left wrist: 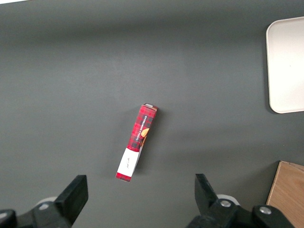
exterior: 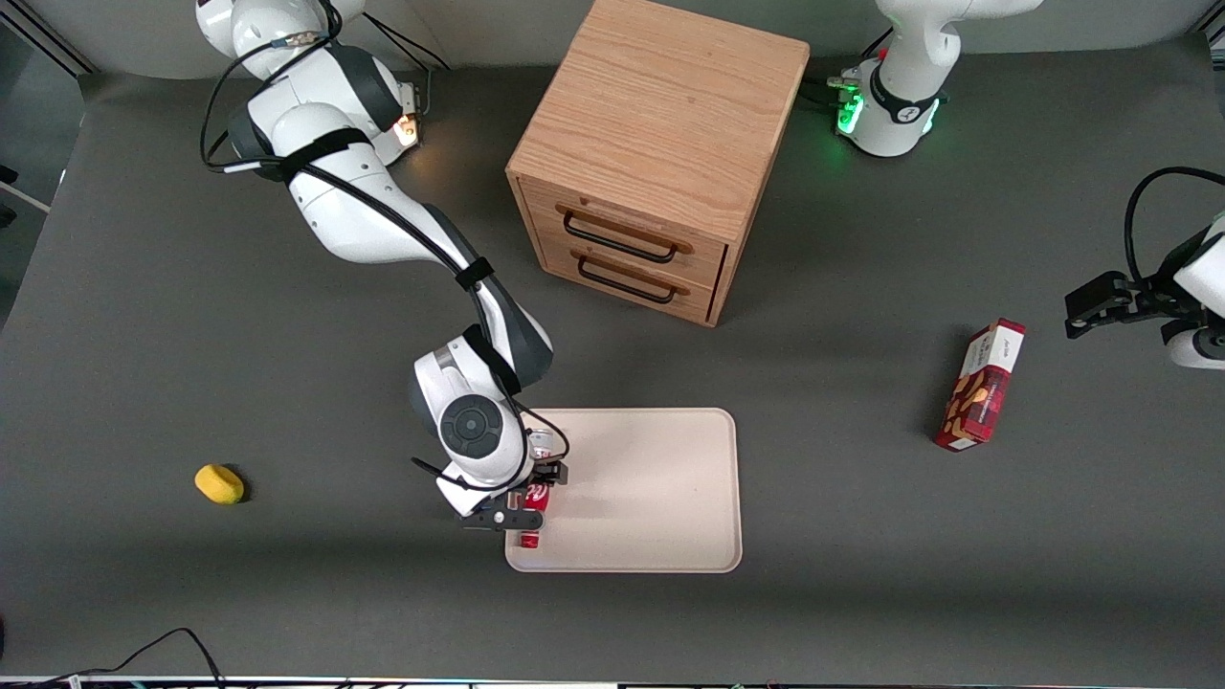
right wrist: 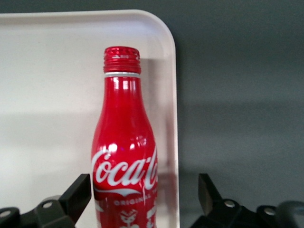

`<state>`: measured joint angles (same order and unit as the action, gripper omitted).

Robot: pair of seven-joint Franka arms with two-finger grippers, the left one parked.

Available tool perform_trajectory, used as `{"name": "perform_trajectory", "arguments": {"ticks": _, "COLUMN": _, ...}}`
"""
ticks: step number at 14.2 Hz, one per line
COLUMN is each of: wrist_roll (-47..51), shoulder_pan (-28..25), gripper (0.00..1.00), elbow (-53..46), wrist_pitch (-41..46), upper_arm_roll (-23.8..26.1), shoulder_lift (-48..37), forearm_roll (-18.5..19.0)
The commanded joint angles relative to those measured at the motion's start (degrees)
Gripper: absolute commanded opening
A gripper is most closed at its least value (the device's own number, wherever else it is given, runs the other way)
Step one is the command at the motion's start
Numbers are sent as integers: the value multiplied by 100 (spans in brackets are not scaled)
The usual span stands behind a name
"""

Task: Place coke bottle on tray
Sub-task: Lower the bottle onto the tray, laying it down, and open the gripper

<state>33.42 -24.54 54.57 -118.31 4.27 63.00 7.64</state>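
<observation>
Grey table; tray (exterior: pixel 651 478) holds bottle (right wrist: pixel 124 156) lying flat at its working-arm edge, cap toward front camera, between the gripper's (exterior: pixel 522 505) wide-spread fingers.

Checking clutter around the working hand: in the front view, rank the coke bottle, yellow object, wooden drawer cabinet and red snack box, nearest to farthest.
From the hand, open over the tray's edge:
1. coke bottle, between its fingers, on the tray.
2. wooden drawer cabinet, farther from the camera.
3. yellow object, toward the working arm's end; close to 2.
4. red snack box, toward the parked arm's end.
</observation>
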Motion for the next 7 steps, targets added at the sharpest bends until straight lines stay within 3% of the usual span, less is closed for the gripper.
{"name": "perform_trajectory", "arguments": {"ticks": 1, "wrist_roll": 147, "shoulder_pan": -60, "gripper": 100, "elbow": -8, "wrist_pitch": 159, "upper_arm_roll": -14, "shoulder_lift": -104, "forearm_roll": 54}}
{"name": "perform_trajectory", "arguments": {"ticks": 7, "wrist_roll": 252, "shoulder_pan": -69, "gripper": 100, "elbow": -8, "wrist_pitch": 440, "upper_arm_roll": 12, "shoulder_lift": -183, "forearm_roll": 19}}
